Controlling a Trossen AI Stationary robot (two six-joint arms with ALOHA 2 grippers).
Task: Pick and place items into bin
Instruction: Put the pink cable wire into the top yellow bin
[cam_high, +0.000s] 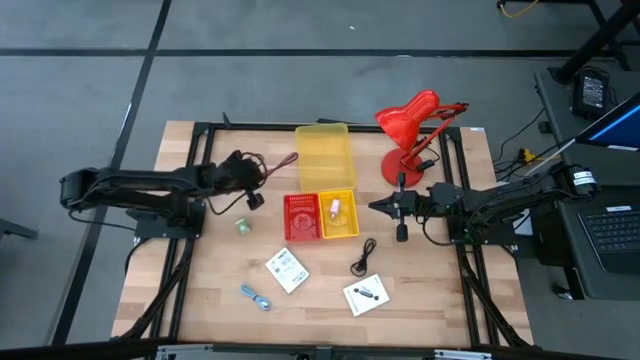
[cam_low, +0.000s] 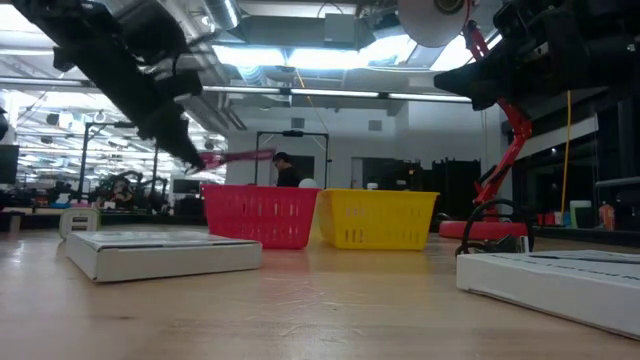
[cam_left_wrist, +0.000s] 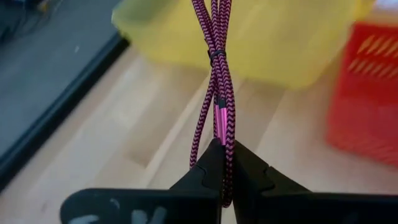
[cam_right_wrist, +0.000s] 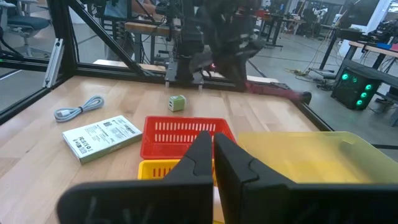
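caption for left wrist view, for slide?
Left gripper shut on braided dark red cord, above the wooden table.

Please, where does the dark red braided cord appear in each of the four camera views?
High view: dark red cord left of the yellow tub, held by the left pincer.
Low view: left of centre, above the red basket.
Left wrist view: centre, clamped.
Right wrist view: far table edge, behind the basket.
Shared landmark: red basket.
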